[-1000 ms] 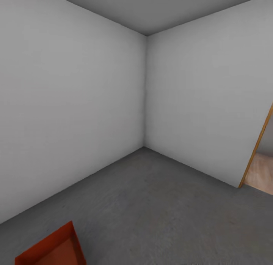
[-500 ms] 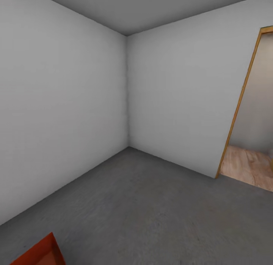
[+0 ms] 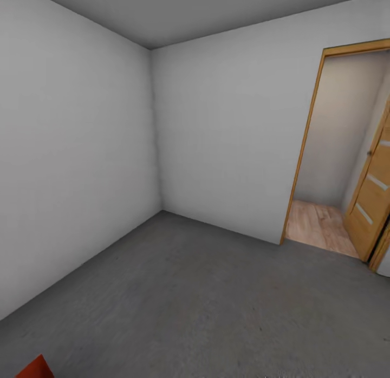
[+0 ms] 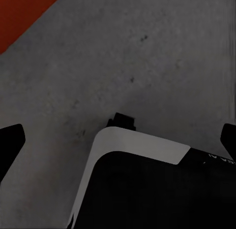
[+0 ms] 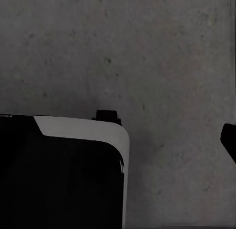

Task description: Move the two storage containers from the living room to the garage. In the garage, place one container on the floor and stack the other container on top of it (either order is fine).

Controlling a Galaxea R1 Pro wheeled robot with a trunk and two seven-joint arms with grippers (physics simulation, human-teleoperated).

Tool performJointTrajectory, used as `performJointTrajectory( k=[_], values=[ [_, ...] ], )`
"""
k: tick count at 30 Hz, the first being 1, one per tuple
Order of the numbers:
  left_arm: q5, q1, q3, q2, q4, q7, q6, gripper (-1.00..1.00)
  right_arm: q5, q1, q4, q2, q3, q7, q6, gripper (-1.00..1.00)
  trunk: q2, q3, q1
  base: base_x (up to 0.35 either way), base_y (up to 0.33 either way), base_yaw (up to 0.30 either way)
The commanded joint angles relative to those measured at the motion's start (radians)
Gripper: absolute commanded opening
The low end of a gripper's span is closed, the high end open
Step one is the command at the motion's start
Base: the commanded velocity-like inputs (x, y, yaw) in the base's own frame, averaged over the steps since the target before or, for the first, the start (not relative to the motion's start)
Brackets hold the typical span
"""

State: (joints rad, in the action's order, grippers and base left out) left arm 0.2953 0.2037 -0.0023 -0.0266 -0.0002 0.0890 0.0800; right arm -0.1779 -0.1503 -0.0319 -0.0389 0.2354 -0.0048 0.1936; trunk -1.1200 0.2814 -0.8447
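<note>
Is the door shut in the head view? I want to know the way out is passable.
No: the wood-framed doorway stands open, with the door swung aside and light wood flooring visible beyond.

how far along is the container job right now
Done, it seems: one container sits on the garage floor, its corner at the head view's lower left. In hand: nothing; the left gripper is open and empty. Left: fetching the second through the doorway, then stacking.
</note>
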Motion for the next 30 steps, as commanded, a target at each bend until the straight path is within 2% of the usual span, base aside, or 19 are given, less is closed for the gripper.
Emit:
performJointTrajectory(
  k=[1, 13, 21, 30],
  values=[
    [0.004, 0.000, -0.001, 0.000, 0.000, 0.002, 0.003, 1.00, -0.009, -0.002, -0.003, 0.000, 0.009, 0.000, 0.006, 1.00, -0.001, 0.001, 0.000, 0.000, 0.000, -0.300],
    [0.005, 0.000, -0.001, 0.001, 0.000, 0.002, 0.003, 1.00, -0.009, -0.002, -0.003, 0.001, 0.009, 0.000, 0.006, 1.00, -0.001, 0.001, 0.000, 0.000, 0.000, -0.300],
    [0.001, 0.000, 0.010, 0.014, -0.011, 0.007, 0.001, 1.00, -0.008, -0.002, -0.003, -0.001, 0.009, 0.000, 0.005, 1.00, -0.001, 0.001, 0.000, 0.000, 0.000, -0.300],
    [-0.002, 0.000, 0.007, 0.015, -0.012, 0.000, 0.003, 1.00, -0.009, -0.002, -0.003, 0.000, 0.009, -0.001, 0.006, 1.00, -0.001, 0.001, 0.000, 0.000, 0.000, -0.300]
  ],
)
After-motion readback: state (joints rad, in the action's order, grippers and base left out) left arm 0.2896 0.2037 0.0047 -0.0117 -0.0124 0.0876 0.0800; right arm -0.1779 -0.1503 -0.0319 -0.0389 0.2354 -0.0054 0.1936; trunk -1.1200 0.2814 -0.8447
